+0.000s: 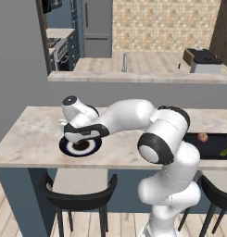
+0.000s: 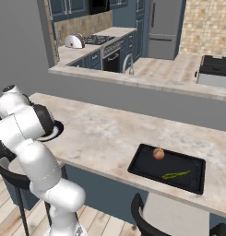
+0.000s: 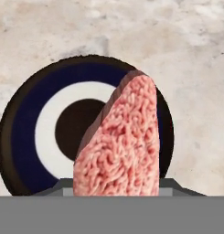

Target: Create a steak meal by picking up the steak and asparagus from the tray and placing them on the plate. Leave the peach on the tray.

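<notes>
The pinkish-red steak [image 3: 120,146] stands on edge in the hand view, rising from the bottom where my fingertips show on either side of it. Right below it lies the round navy plate [image 3: 26,132] with its white ring and brown centre. My gripper [image 1: 80,140] hangs just above the plate [image 1: 68,149] at the left of the counter, shut on the steak. The black tray [image 2: 144,161] sits far to the right with the round peach [image 2: 158,153] and the green asparagus [image 2: 175,174] on it. The arm covers most of the plate [image 2: 57,126] in the right base view.
The marble counter [image 1: 36,134] runs the width of the view, with the tray [image 1: 217,139], the peach [image 1: 203,137] and the asparagus [image 1: 225,151] at its right end. Dark stools [image 1: 78,196] stand under the front edge. A raised ledge [image 1: 133,77] with a faucet lies behind.
</notes>
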You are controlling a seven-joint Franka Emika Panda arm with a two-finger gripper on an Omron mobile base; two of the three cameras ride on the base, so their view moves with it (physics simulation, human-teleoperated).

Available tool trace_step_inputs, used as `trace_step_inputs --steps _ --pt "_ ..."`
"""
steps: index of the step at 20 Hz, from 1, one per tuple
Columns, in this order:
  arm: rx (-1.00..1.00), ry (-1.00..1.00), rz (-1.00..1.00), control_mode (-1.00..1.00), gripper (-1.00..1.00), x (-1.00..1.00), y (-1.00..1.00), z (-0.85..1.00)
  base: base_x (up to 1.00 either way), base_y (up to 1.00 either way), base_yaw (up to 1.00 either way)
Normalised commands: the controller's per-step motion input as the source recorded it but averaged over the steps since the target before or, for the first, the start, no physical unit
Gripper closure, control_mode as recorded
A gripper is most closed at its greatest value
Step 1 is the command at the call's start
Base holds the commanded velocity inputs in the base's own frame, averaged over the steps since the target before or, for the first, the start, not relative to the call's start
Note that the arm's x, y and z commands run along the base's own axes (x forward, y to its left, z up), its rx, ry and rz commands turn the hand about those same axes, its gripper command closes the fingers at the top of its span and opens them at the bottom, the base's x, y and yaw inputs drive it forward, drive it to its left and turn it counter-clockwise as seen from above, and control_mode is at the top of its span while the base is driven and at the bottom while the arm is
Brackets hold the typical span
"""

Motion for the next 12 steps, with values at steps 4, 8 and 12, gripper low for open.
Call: trace_step_inputs --steps 4,8,12 --pt "0.0 0.0 0.04 -1.0 1.0 0.35 0.22 -0.39 0.0 0.0 0.0" --pt "0.0 0.0 0.01 -1.0 1.0 0.18 0.19 -0.35 0.0 0.0 0.0" --pt "0.0 0.0 0.0 -1.0 1.0 0.13 0.01 -0.31 0.0 0.0 0.0"
